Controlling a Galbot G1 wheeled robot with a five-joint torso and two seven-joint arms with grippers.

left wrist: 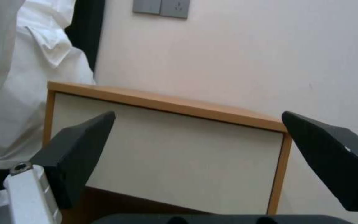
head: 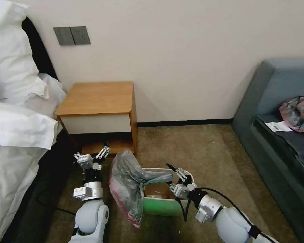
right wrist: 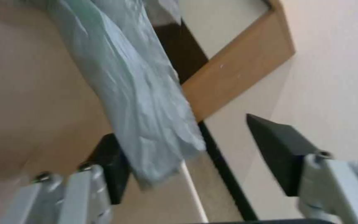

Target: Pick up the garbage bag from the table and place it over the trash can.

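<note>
Over the bin's (head: 158, 204) left rim hangs the bag (head: 130, 184), mostly outside, so the mouth is not yet lined. My right pincer (head: 177, 175), spread, sits above the rim; its wrist view shows bag film against one finger (right wrist: 110, 166), not pinched. My left pincer (head: 91, 158), spread, faces the table (head: 98, 98).
</note>
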